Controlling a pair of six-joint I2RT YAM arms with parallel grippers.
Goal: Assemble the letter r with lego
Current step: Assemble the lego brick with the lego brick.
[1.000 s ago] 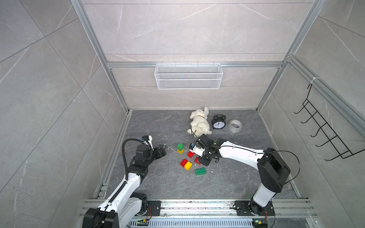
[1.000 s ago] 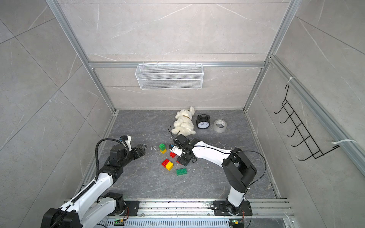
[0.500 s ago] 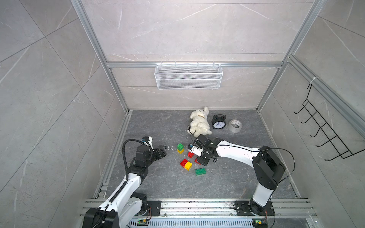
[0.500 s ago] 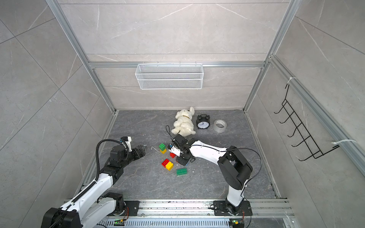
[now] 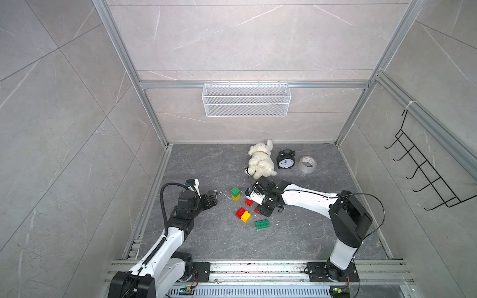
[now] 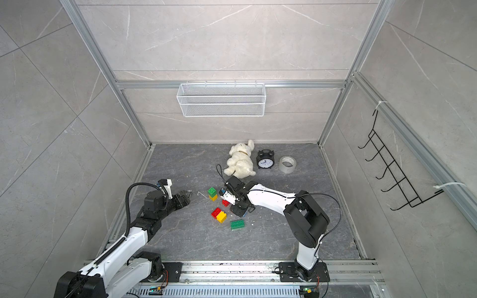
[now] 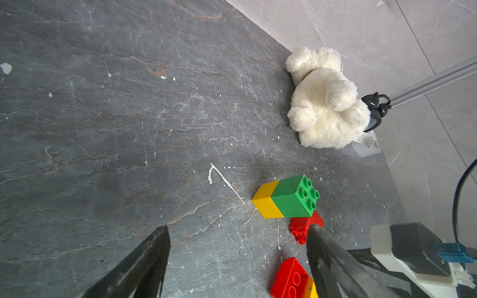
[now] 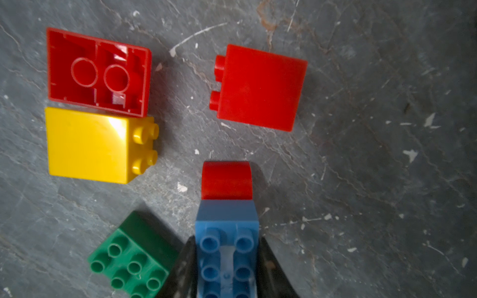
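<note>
Grey stone-look worktop (image 5: 206, 165) carries everything. White plush toy (image 5: 260, 161) lies near the back wall, with a black alarm clock (image 5: 285, 162) just beside it and a roll of tape (image 5: 307, 164) next along.

Right gripper (image 8: 226, 242): clamped on a blue brick (image 8: 226, 222) by its long sides, low over the middle of the worktop. A red curved brick (image 8: 226, 180) is joined to that brick's far end; I cannot tell whether it touches the worktop.

Left gripper (image 7: 237, 229): jaws spread wide over bare worktop, apart from all the lego.

Loose lego, middle of worktop:
- Long green brick (image 5: 262, 224), studs up, toward the front edge.
- Green-on-yellow stack (image 5: 235, 193), upright, on the left gripper's side.
- Yellow brick (image 8: 87, 145) on its side, touching a red brick (image 8: 98, 72) that lies hollow side up.
- Second red brick (image 8: 260, 87) on its side, apart from both, close by the right gripper.
</note>
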